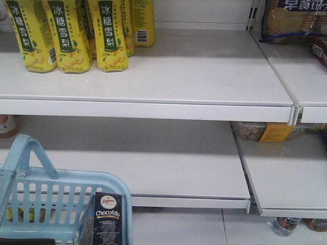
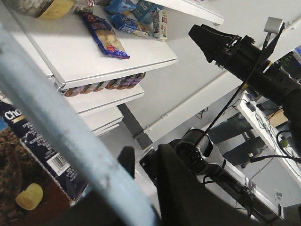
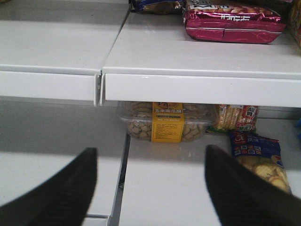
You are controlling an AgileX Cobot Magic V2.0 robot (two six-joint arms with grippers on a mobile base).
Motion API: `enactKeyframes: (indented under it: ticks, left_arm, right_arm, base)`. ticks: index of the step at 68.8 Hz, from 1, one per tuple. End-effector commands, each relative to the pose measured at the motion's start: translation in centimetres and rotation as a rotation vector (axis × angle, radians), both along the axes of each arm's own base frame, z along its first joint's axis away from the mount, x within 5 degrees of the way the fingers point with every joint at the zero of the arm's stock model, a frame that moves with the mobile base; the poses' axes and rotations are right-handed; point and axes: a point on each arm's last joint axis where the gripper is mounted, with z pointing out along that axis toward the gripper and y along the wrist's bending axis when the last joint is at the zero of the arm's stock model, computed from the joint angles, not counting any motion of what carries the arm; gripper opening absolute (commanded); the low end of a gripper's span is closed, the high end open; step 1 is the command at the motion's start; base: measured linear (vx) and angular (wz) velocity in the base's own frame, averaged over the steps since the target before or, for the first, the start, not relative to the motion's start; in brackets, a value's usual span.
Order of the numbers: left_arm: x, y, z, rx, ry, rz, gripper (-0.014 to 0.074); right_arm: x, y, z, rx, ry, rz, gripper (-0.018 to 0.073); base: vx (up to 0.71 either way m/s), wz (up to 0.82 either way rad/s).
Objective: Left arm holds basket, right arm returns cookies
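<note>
Only cookies [image 1: 108, 217] top shows in basket [image 1: 61, 179]; right fingers [image 3: 61, 193] spread; left fingers [image 2: 181, 197] unclear.

right arm [image 2: 256, 61]: bulky, black | cable [image 2: 221, 112]: thin, black | pincer fingers [image 3: 61, 190]: black, finely ribbed

Light: bright, even, from above. Shadows: soft band beneath upper shelf [image 1: 204, 76]. Blur: basket handle [image 2: 56, 117], left wrist view, 10 to 6 o'clock; jaws, right wrist view.

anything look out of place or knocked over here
Nothing spilled or damaged. The only misplaced item is the cookies carton, standing in the basket rather than on a shelf; the yellow bottles stand upright.
</note>
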Motion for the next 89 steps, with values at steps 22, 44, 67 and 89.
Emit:
enactKeyframes:
  ticks: [22,44,67,89]
  left_arm:
    - [0.1,-0.2,1.6,-0.104,-0.034,0.01,-0.0006]
    - [0.1,-0.2,1.6,-0.104,-0.034,0.01,-0.0006]
    - [0.1,-0.2,1.6,-0.104,-0.034,0.01,-0.0006]
    - [0.1,-0.2,1.6,-0.104,-0.034,0.01,-0.0006]
  right_arm:
    - [0.4,0.2,1.9,0.059,-0.119,0.007,0.0696]
    - [4.5,2.5,3.4,0.217,0.106,0.242,0.058]
    - [10.3,6.7,7.0,0.367,0.401,0.661,0.0557]
    - [11.1,15.7,7.6,0.368,0.499,0.793,0.0557]
  base:
    - [0.0,0.0]
    - [0.0,0.0]
    - [0.0,0.0]
    - [0.0,0.0]
